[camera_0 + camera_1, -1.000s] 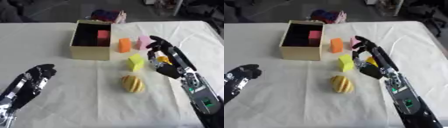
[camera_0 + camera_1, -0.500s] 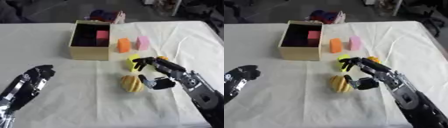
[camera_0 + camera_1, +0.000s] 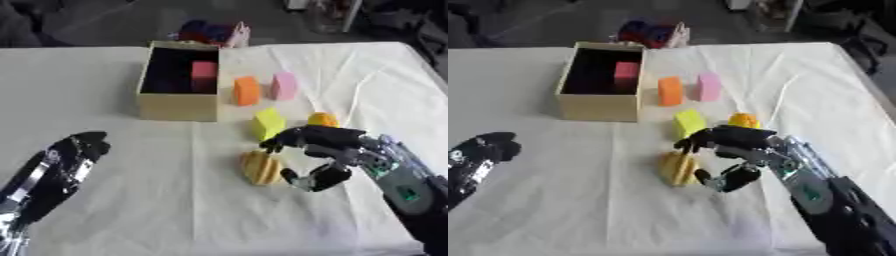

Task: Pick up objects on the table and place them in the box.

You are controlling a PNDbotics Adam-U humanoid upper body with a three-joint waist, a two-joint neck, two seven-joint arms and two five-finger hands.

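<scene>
Right hand (image 3: 325, 155) spread, fingers and thumb arched just beside the ridged yellow object (image 3: 261, 167) on the white table (image 3: 157, 200), not closed on it, open box (image 3: 179, 80) well beyond holding a pink block (image 3: 203, 75), left hand (image 3: 66, 160) idle lower left, fingers relaxed.

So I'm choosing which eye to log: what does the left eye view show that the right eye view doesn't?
Only the left eye view shows most of the left hand with its forearm. The left eye view also shows more table left of the box. Both share the right hand open beside the striped yellow object, the yellow block, and the red block in the box.
</scene>
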